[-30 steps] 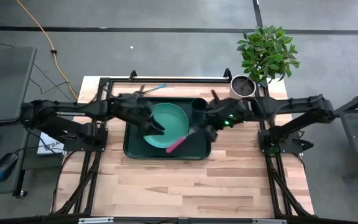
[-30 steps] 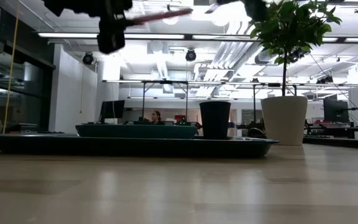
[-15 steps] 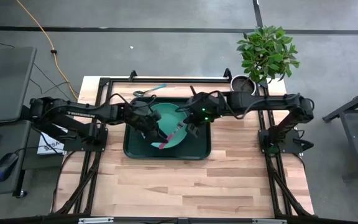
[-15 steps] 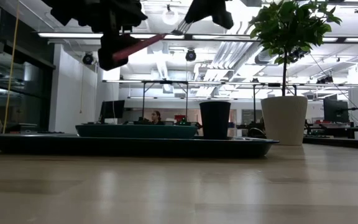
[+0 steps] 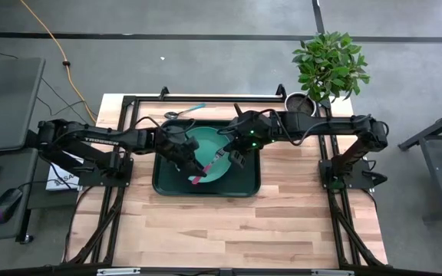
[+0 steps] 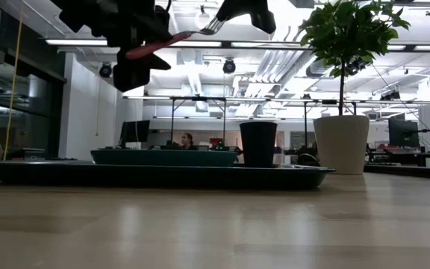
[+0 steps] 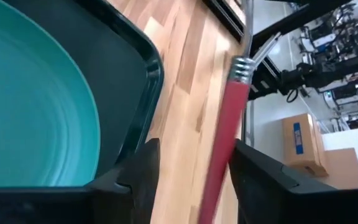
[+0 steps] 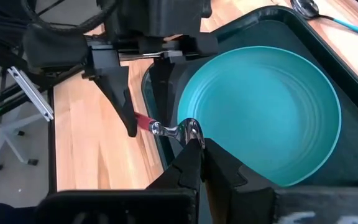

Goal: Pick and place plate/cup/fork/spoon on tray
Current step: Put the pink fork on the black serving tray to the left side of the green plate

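Observation:
The fork [image 5: 206, 169], red handle and silver tines, hangs in the air over the near side of the green plate [image 5: 208, 147]. The plate lies in the dark green tray [image 5: 167, 184]. My right gripper [image 8: 194, 144] is shut on the fork's metal end. My left gripper [image 7: 196, 148] is open, with one finger on each side of the red handle [image 7: 224, 143]; I cannot tell whether it touches the handle. The dark cup [image 6: 258, 143] stands on the tray. The teal-handled spoon [image 5: 186, 112] lies on the table beyond the tray's far edge. My right gripper pinches the fork's tine end [image 8: 190, 128] between its two fingers. It comes from the table's right, slanting down. The fork is lifted clear above the plate and slants a little. Its red handle [image 6: 151, 47] points toward the left gripper and sits a little lower than the tines.
A white plant pot [image 5: 301, 105] with a leafy plant stands at the table's far right corner. Bare wooden table [image 5: 221, 230] lies on the near side of the tray. A person sits far off in the room behind the table [image 6: 188, 140].
My right gripper has carried the fork from the tray's right side toward the table's left, to a spot over the plate. The fork's handle has come in between my left gripper's open fingers. The fork, tipped handle-down half a second ago, is still tipped a little that way.

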You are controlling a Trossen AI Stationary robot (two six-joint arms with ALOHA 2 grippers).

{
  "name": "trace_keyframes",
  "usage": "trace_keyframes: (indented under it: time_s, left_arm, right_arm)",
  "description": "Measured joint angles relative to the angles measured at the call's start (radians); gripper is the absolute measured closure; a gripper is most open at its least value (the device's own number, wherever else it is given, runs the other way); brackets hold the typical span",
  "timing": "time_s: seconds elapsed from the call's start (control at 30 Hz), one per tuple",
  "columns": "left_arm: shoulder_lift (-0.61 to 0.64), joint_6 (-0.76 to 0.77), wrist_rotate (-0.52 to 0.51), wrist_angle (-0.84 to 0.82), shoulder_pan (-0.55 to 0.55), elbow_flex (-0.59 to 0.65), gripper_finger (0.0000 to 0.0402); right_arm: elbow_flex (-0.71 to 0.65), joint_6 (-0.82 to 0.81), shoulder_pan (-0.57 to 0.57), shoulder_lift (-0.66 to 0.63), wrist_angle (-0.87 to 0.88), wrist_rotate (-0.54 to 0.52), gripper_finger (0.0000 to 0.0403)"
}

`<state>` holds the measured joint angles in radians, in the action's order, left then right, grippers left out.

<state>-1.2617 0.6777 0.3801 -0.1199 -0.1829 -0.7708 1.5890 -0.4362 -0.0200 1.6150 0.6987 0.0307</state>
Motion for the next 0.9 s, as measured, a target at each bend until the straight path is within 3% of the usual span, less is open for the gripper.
trace_keyframes:
  time_s: [0.1,0.3,0.6,0.9]
  left_arm:
    - [0.000,-0.010,0.000,0.000,0.001,0.000,0.0264]
    - [0.002,-0.066,0.006,-0.030,-0.004,-0.001,0.0384]
    - [0.026,-0.088,0.019,-0.088,-0.046,-0.002,0.0396]
    - [0.220,-0.132,-0.036,-0.372,-0.189,0.014,0.0400]
  right_arm:
    - [0.000,0.000,0.000,0.000,0.000,0.000,0.0403]
    - [-0.001,0.000,-0.001,0.001,0.001,-0.007,0.0403]
    - [-0.001,-0.052,-0.026,-0.009,0.067,-0.007,0.0387]
    - [-0.001,-0.053,-0.065,-0.116,0.223,-0.146,0.0265]
